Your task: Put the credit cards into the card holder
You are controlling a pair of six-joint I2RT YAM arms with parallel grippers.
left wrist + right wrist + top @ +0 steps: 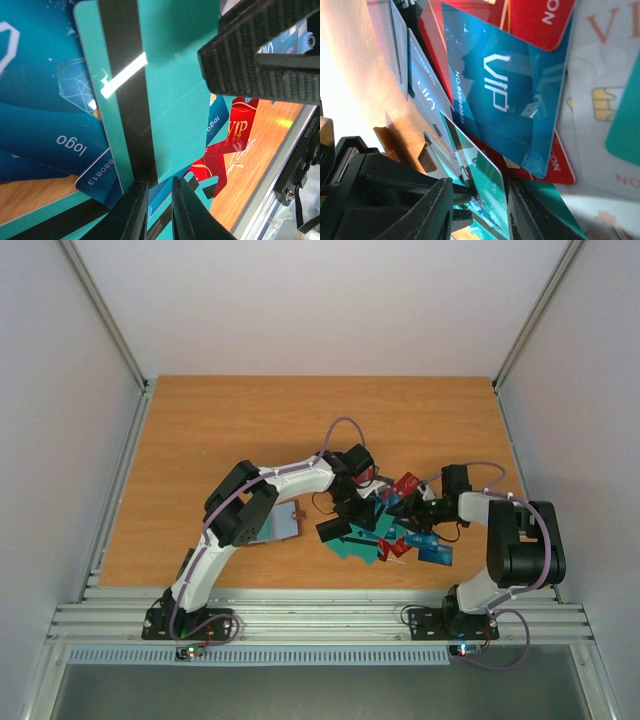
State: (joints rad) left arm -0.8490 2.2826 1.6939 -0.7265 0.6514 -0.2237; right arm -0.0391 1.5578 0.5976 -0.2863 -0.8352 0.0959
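Note:
Several credit cards (392,540) lie in a loose pile at the table's near middle. One teal card (175,100) with a black stripe stands tilted up out of the pile. My left gripper (159,182) is shut to a narrow slit with nothing in it. Its tips (345,523) rest at that card's lower corner. My right gripper (482,192) is closing on the raised teal card (490,185), and one ribbed pad (260,55) lies over its edge. A bluish flat rectangle with a brown rim (285,523), apparently the card holder, lies half under the left arm.
Blue "logo" cards (45,125), a red VIP card (237,130) and a blue VIP card (510,85) overlap around the grippers. The aluminium rail (320,605) runs along the table's near edge. White walls close in the left, right and back sides.

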